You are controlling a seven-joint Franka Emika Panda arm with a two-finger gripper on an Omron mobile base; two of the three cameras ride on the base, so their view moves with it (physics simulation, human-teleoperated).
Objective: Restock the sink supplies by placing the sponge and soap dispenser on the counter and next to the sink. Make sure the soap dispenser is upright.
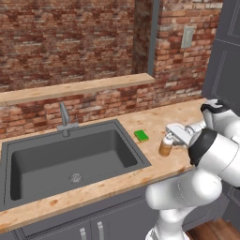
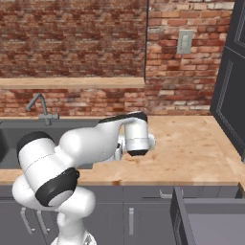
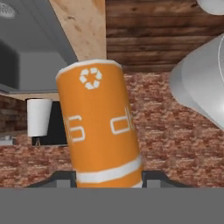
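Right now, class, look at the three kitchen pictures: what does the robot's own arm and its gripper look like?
The arm is built of glossy white, rounded segments joined by dark, almost black bands at the joints. No cables or markings show on it. The gripper is a pale, boxy hand; in the hand view its two small dark fingertips poke up at the bottom.

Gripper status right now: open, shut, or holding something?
Gripper: shut on the soap dispenser, which is tilted a little just above the counter beside the sink.
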